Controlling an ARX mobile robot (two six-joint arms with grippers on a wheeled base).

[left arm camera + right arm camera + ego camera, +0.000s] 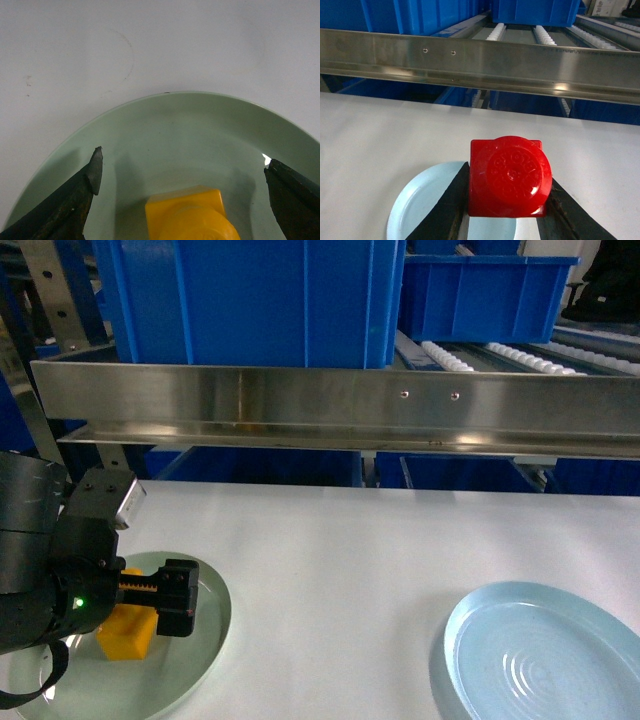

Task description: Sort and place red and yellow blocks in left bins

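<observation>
- Red block [509, 177], closest to the right wrist camera, faces it stud-first, pinched between the right gripper's [506, 212] dark fingers [445, 210] above a pale blue plate [420, 200].
- Left gripper [182, 172] fingers [87, 177] spread wide, flanking the yellow block [187, 215] without touching.
- Yellow block lies on a green plate [175, 125], cut off at 6 o'clock; long axis unclear.
- Blue bins [255, 300] stand at 12 o'clock.

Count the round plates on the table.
2. A green plate at the left, under the left gripper, holds the yellow block. A light blue plate lies at the right, empty in the head view.
</observation>
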